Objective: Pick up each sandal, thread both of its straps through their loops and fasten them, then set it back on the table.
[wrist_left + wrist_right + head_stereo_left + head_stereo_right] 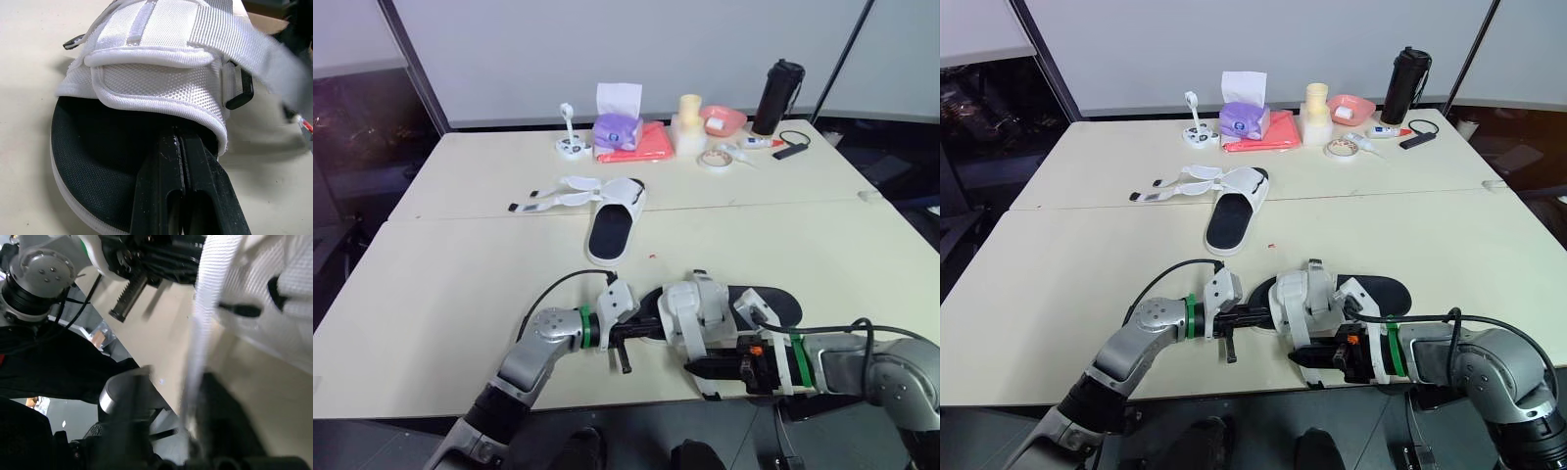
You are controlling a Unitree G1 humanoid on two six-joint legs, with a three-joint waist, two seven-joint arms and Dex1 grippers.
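You have: left arm (pixel 540 343) and right arm (pixel 876 372), silver-grey, rounded; green wrist bands (pixel 584 328); black cables (pixel 548 291); black fingers (pixel 156 191) on left gripper (pixel 179 141).

- Front edge of the table (pixel 460 284): the near sandal (pixel 705 308) lies between the left gripper (pixel 656 329), on its left, and the right gripper (pixel 700 370), just before it.
- Behind it, mid-table, lies the second sandal (pixel 615 227), with its straps (pixel 558 199) splayed out to its left.
- Along the far edge, the white toothbrush holder comes first, then the tissue box (pixel 618 122), then the bowl (pixel 724 119) to its right, and the bottle (pixel 777 96) is rightmost.

Black flask (pixel 778 95), pink bowl (pixel 724 119), purple tissue box (pixel 618 127) (on red cloth (pixel 651 147)), tape roll (pixel 715 158)
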